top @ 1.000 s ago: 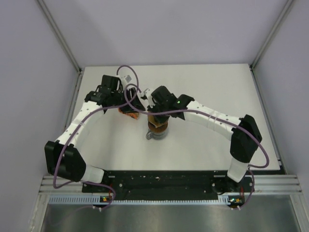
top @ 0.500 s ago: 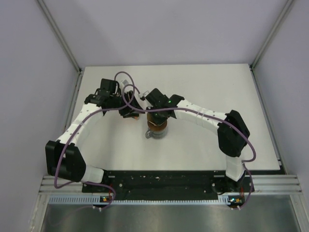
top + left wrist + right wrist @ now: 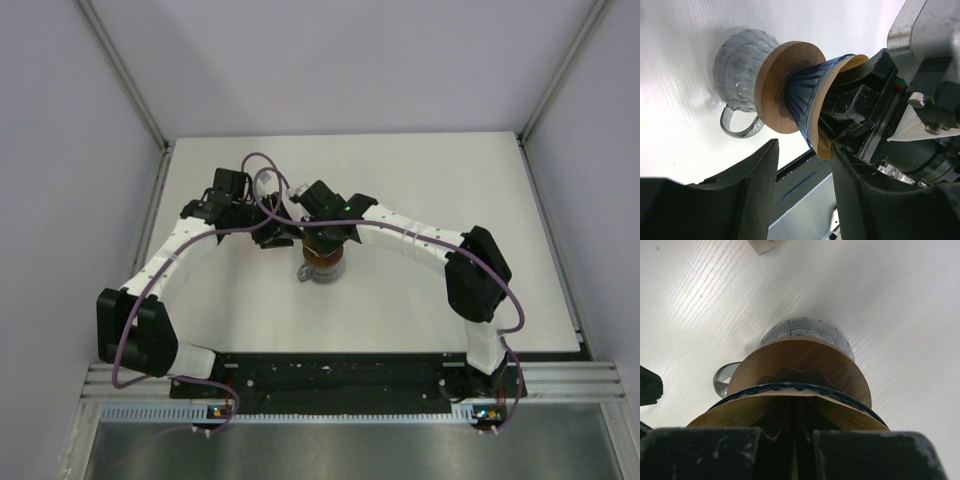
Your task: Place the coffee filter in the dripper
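Observation:
The blue ribbed dripper (image 3: 807, 87) sits in a wooden ring (image 3: 771, 92) on top of the glass jug (image 3: 740, 55). It stands mid-table in the top view as dripper (image 3: 325, 262). The tan coffee filter (image 3: 735, 414) lines the dripper (image 3: 800, 388), and its rim stands a little above the blue edge. My right gripper (image 3: 795, 407) (image 3: 326, 238) is shut, with its fingertips pushed down inside the filter cone. I see nothing pinched between them. My left gripper (image 3: 803, 150) (image 3: 282, 238) hovers open just left of the dripper, holding nothing.
The jug's handle (image 3: 724, 381) points toward the near-left. A pale flat corner (image 3: 762, 244) lies on the table (image 3: 430, 180) beyond the jug. The two grippers are close together over the middle of the table.
My right gripper has shifted slightly left and settled into the dripper, staying shut. The left gripper has shifted slightly toward the near side and now covers the orange thing seen earlier.

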Controlling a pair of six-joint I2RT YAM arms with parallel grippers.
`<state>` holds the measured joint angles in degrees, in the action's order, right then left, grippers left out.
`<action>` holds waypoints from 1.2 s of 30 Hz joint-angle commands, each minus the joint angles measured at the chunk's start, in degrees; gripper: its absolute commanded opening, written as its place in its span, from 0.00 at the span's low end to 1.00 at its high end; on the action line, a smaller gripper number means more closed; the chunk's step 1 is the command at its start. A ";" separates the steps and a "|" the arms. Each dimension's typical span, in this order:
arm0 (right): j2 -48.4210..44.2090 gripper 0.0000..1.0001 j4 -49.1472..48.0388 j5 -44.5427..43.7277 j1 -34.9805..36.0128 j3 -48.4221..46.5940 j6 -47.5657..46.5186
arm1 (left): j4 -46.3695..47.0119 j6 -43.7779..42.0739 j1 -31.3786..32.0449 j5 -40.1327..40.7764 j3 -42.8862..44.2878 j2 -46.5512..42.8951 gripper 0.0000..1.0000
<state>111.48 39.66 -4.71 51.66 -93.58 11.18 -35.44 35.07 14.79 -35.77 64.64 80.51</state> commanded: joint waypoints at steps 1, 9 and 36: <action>6.38 0.00 1.47 -1.36 0.64 2.44 -0.10 | 4.68 -0.09 0.86 -0.36 0.40 0.70 0.50; 3.93 0.00 1.47 -1.62 0.55 0.77 -0.54 | 5.21 -1.32 1.65 1.93 -1.27 1.14 0.43; -9.35 0.00 -1.17 -0.92 0.55 -4.33 -6.87 | 3.19 -3.96 2.09 4.65 0.48 1.05 0.34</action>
<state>106.54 39.07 -5.98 51.59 -94.24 6.35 -32.97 32.67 16.60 -32.08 63.55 81.30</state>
